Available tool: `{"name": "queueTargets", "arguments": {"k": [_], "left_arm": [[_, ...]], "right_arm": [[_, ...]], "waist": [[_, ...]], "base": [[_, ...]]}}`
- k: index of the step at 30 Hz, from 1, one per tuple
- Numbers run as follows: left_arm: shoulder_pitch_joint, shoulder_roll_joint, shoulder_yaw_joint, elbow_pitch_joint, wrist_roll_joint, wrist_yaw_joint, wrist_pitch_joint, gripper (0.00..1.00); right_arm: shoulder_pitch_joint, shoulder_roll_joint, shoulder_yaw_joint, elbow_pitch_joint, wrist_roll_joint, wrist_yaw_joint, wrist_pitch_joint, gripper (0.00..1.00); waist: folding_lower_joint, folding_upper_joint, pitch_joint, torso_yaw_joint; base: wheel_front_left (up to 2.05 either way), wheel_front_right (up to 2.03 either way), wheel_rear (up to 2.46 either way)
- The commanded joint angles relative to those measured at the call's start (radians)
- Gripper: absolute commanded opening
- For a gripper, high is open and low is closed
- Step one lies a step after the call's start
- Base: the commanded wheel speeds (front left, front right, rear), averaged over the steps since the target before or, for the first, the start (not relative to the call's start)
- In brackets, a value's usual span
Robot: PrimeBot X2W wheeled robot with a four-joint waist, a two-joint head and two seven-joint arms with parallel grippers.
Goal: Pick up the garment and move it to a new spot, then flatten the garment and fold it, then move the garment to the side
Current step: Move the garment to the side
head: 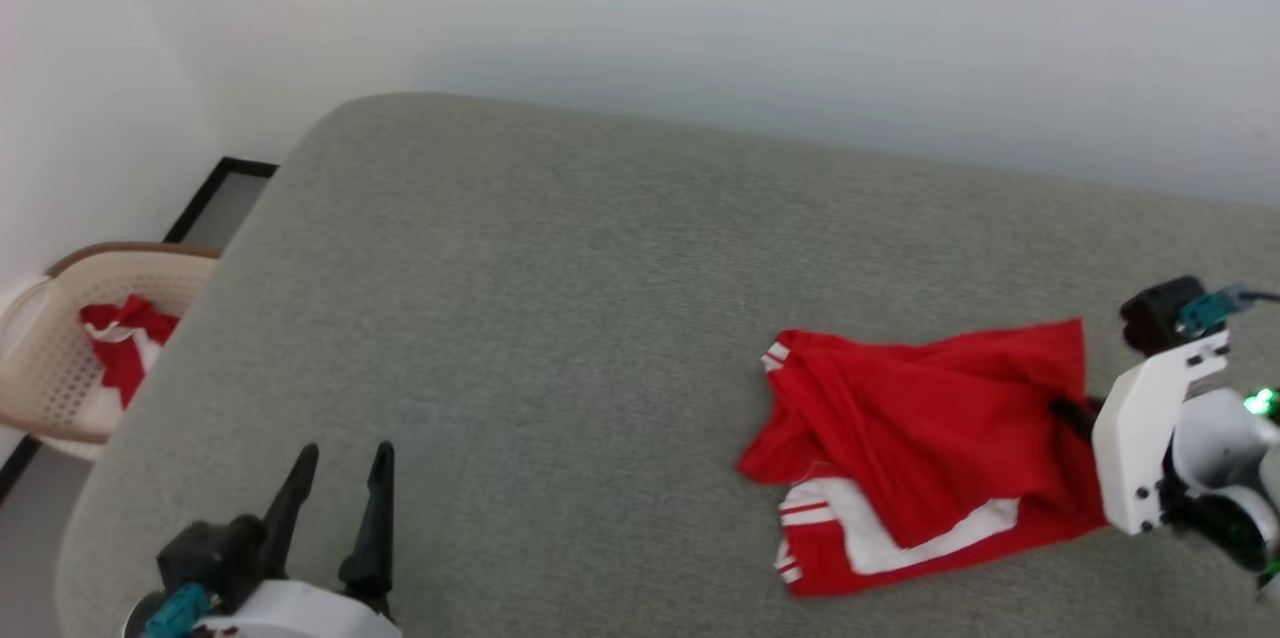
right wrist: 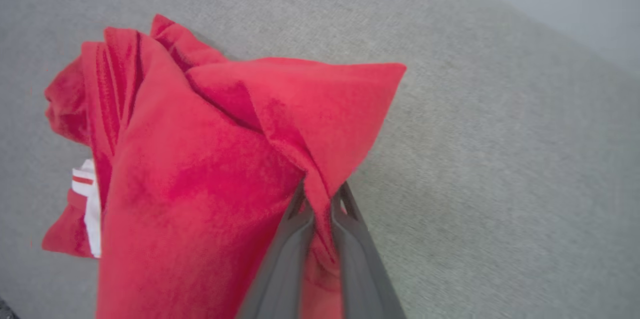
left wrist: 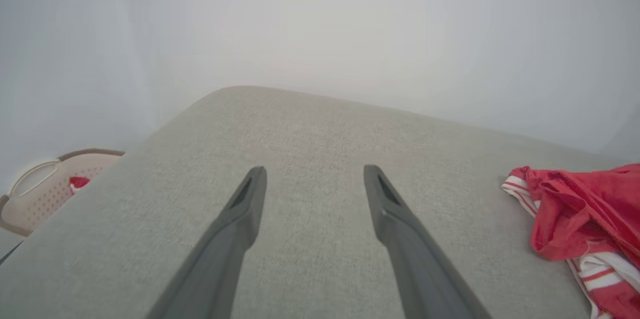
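Right wrist view: garment (right wrist: 200, 174) is pinched at a red edge fold by the right gripper (right wrist: 320, 199).
Garment is seen crumpled near the right end of the grey cushion (head: 560, 298). Left gripper (left wrist: 314, 171) is held spread and empty over its near-left part. Cloth is judged light and limp, best gripped at hem corners.

Middle: bare grey pad (head: 560, 298), open from left gripper (head: 345, 453) across to the shirt (head: 930, 438)
Right: shirt heaped, right gripper (right wrist: 322, 196) pinching its edge
Back: wall (head: 800, 38) close behind pad
Left, past edge: basket (head: 45, 373) beside the pad
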Motion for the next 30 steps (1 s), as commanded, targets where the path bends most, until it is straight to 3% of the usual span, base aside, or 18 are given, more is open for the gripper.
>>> {"name": "queueTargets", "arguments": {"k": [1,15,30], "left_arm": [[-0.028,0.004,-0.006,-0.003,0.011,-0.007,-0.005,1.0],[-0.161,0.019,-0.026,0.009,0.044,-0.035,-0.009,1.0],[-0.319,0.076,-0.049,0.024,0.07,-0.069,0.004,1.0]], "right_arm": [[-0.023,-0.026,-0.004,-0.03,-0.017,-0.001,0.001,0.0],[-0.123,-0.11,-0.021,-0.123,-0.067,-0.002,0.002,0.0],[-0.28,-0.181,0.041,-0.01,-0.092,-0.002,-0.144,0.0]], "waist": [[0.0,-0.0001,0.015,-0.046],[0.0,-0.0001,0.1,-0.233],[0.0,-0.0001,0.217,-0.422]], "base": [[0.0,0.0,0.0],[0.0,0.0,0.0],[0.0,0.0,0.0]]}}
